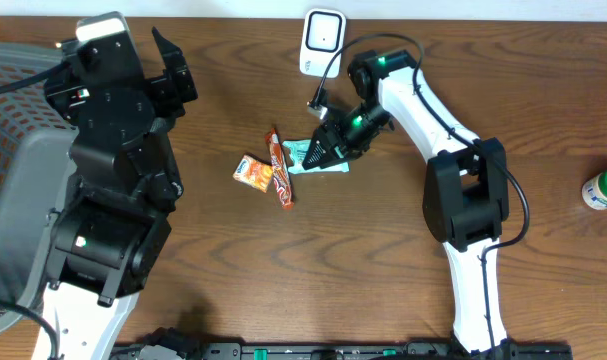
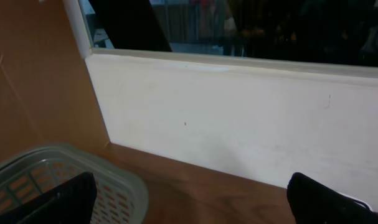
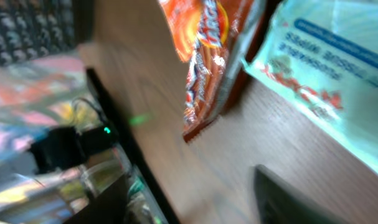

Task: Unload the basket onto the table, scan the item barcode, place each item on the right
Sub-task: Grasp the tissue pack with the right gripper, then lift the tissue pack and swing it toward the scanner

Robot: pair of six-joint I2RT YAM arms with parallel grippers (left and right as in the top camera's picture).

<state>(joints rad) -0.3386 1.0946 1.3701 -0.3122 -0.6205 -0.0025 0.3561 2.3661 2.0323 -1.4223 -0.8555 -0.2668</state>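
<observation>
PACKET UNDER THE ARM: The robot's right gripper hangs low over a teal wipes packet near the middle of a brown wooden table. Its dark tips point down and to the left across the packet's right-hand part. From overhead the gripper covers much of the packet, but the two do not touch.

The right wrist camera catches both dark fingers at its bottom edge, apart from the packet. The packet lies flat on the wood at the upper right of that view (printed side up, blue lettering showing). The jaws are parted.

Just left of the packet lies a long red snack bar, and beside that a small orange packet. A white barcode scanner stands at the table's far edge, well apart from the wipes.

The left gripper, beside a grey basket on the left, has its fingers spread wide with nothing between them. A green and white bottle stands at the far right.
</observation>
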